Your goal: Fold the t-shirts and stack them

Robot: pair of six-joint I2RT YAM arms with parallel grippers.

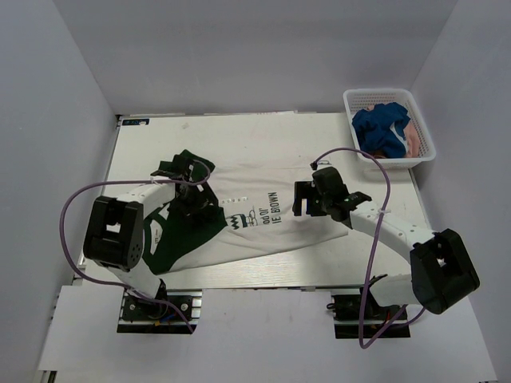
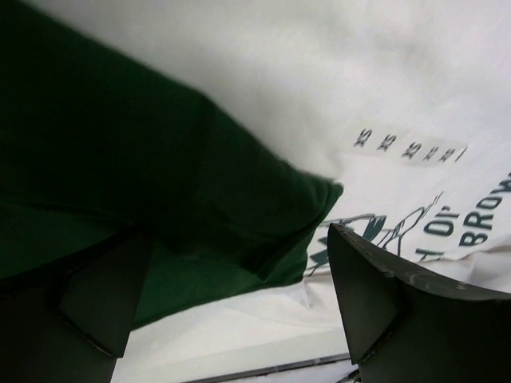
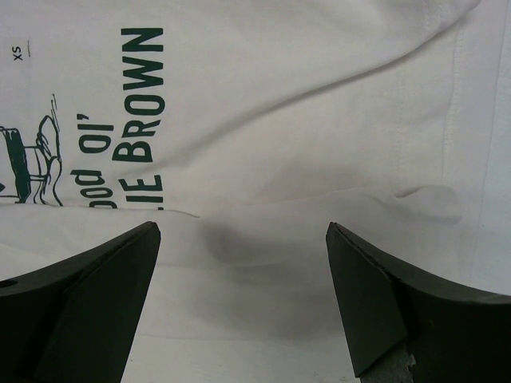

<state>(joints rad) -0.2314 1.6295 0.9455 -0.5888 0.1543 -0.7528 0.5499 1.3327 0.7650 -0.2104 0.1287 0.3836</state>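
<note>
The cream t-shirt [image 1: 263,209] with dark green sleeves [image 1: 169,243] lies spread across the table, its cartoon print [image 1: 249,218] facing up. My left gripper [image 1: 195,201] hovers open over the shirt's left part. In the left wrist view the gripper [image 2: 239,279] straddles the green sleeve edge [image 2: 160,183], holding nothing. My right gripper [image 1: 307,199] is open above the shirt's right half. In the right wrist view the gripper [image 3: 243,255] has only smooth cream cloth [image 3: 319,120] between its fingers, next to the "BROWN" lettering [image 3: 137,92]. A blue t-shirt [image 1: 381,128] and a pink one [image 1: 415,140] sit bunched in the basket.
The white mesh basket [image 1: 375,97] stands at the table's far right corner. Purple cables [image 1: 382,182] loop from both arms above the table. The table's front edge [image 1: 263,279] runs just below the shirt's hem.
</note>
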